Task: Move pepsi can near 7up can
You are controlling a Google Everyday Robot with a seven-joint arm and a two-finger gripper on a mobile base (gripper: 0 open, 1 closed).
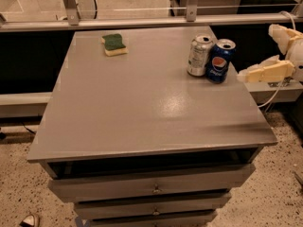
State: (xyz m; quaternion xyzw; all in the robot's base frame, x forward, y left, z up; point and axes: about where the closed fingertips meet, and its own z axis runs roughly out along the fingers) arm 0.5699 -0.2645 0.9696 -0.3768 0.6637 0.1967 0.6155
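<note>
At the near edge, under the grey table [142, 112], sits a stack of drawers [151, 189]. The lowest one is cut off by the frame bottom, and the slot above the top drawer is too dark to read. A small shiny object at bottom left is clipped; I can't tell what it is.

At the far-right part of the tabletop, the pepsi can [220, 60] stands upright with its long axis vertical. It is dark blue with a silver top, and the round red-white-blue logo faces the front. The 7up can [199, 56] is just beside it on its left, also upright, silver-grey with a pale label. The blue can overlaps its edge, so I can't tell if they touch.

The gripper [257, 52] is off the table's right edge, beside the pepsi can and clear of it. Its cream fingers [265, 72] are spread wide and hold nothing. The arm behind is cut off by the frame.

A green-and-yellow sponge [114, 44] lies flat at far left. A metal rail [142, 21] runs behind the table.
</note>
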